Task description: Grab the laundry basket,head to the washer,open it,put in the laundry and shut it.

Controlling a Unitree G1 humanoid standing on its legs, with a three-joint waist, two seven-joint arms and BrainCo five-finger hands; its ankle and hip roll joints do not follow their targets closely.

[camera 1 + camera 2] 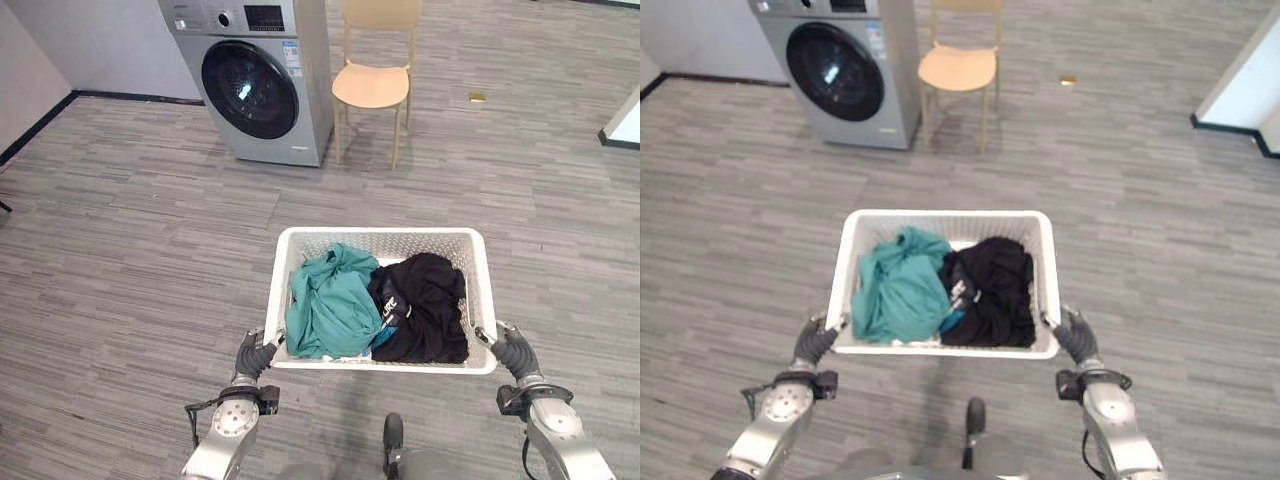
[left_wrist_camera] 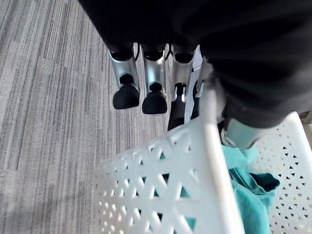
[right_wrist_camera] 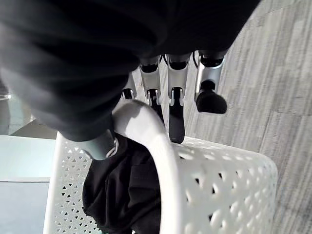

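I carry a white perforated laundry basket (image 1: 380, 234) in front of me, above the floor. Inside it a teal garment (image 1: 330, 300) lies on the left and a black garment (image 1: 425, 305) on the right. My left hand (image 1: 255, 355) grips the basket's near left corner, with its fingers (image 2: 155, 83) curled under the rim (image 2: 214, 161) and the thumb over it. My right hand (image 1: 512, 352) holds the near right corner the same way, fingers (image 3: 175, 107) wrapped round the rim (image 3: 161, 161). The silver washer (image 1: 255, 75) stands ahead at the far left, with its round dark door (image 1: 248, 88) closed.
A pale wooden chair (image 1: 372, 85) stands just right of the washer. A small tan object (image 1: 477, 97) lies on the floor farther right. A white panel with a dark base (image 1: 625, 125) juts in at the right edge. Grey plank floor stretches between me and the washer.
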